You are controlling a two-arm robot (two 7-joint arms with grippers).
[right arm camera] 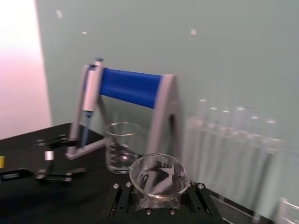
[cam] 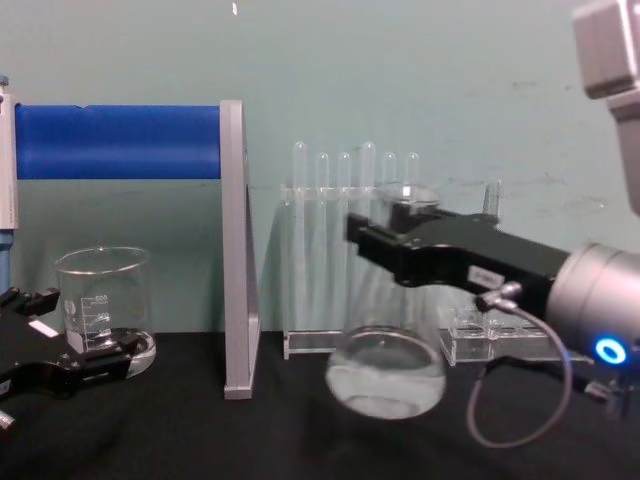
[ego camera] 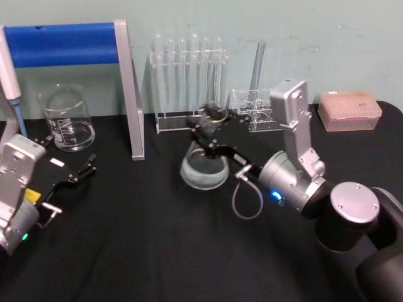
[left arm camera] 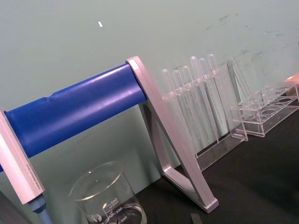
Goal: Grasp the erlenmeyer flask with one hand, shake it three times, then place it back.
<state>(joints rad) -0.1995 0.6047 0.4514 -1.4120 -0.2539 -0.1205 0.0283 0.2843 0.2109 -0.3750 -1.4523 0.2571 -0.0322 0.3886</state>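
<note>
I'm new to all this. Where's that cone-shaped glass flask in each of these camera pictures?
Head view: erlenmeyer flask at centre, neck in the right claw.
Left wrist view: aimed elsewhere, at the beaker and test tubes.
Right wrist view: the flask seen down its mouth, gripped.
Chest view: lower centre, right of the blue-barred stand.
Shared landmark: that blue-barred stand.
The left claw idles, open, far left.

Black counter [ego camera: 157, 251], cloth-dark, matte. Far left: glass beaker [ego camera: 66, 119] standing upright. Just right of it, the grey foot of a blue-barred stand [ego camera: 135, 126]. Far centre: clear test-tube rack [ego camera: 189, 82], with a lower clear rack [ego camera: 252, 112] just right of it. Far right: pink box [ego camera: 349, 110]. Centre: flask [ego camera: 203, 170], tilted; cannot tell if its base touches.
</note>
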